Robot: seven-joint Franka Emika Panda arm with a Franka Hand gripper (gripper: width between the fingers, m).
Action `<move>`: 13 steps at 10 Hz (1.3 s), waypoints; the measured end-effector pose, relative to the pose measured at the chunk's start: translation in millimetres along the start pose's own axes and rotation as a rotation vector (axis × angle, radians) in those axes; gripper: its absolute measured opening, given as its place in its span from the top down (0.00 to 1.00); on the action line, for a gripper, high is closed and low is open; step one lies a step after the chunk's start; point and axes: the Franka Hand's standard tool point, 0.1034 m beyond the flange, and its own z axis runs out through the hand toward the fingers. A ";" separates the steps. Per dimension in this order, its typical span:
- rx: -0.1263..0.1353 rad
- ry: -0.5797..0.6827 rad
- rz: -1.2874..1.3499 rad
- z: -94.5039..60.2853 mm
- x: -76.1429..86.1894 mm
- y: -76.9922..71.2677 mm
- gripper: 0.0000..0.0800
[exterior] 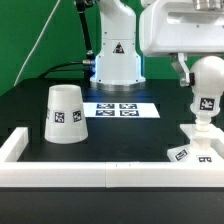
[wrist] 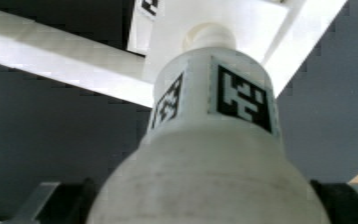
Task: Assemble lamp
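My gripper [exterior: 200,72] is shut on the round white bulb [exterior: 207,88] at the exterior view's right and holds it upright, neck down. The neck's end meets the raised top of the small stepped base [exterior: 192,150], which lies by the front wall. In the wrist view the bulb [wrist: 211,130] fills the middle, its tagged neck pointing away. My gripper [wrist: 202,208] has dark fingers [wrist: 51,200] pressed on both sides of it. The base is partly hidden behind the neck there. The tapered shade [exterior: 65,112] stands mouth down at the left, apart from the gripper.
The marker board [exterior: 117,109] lies flat in the middle. The white robot pedestal [exterior: 116,60] stands behind it. A white wall [exterior: 100,176] borders the table's front and left side; it also shows in the wrist view [wrist: 51,60].
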 end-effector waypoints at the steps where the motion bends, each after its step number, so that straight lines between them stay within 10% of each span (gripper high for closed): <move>1: 0.000 -0.003 0.000 2.0 -1.4 0.3 0.28; 11: -0.047 0.151 -0.012 6.9 -19.7 -7.8 0.28; 13: -0.047 0.151 -0.012 6.8 -19.6 -7.7 0.14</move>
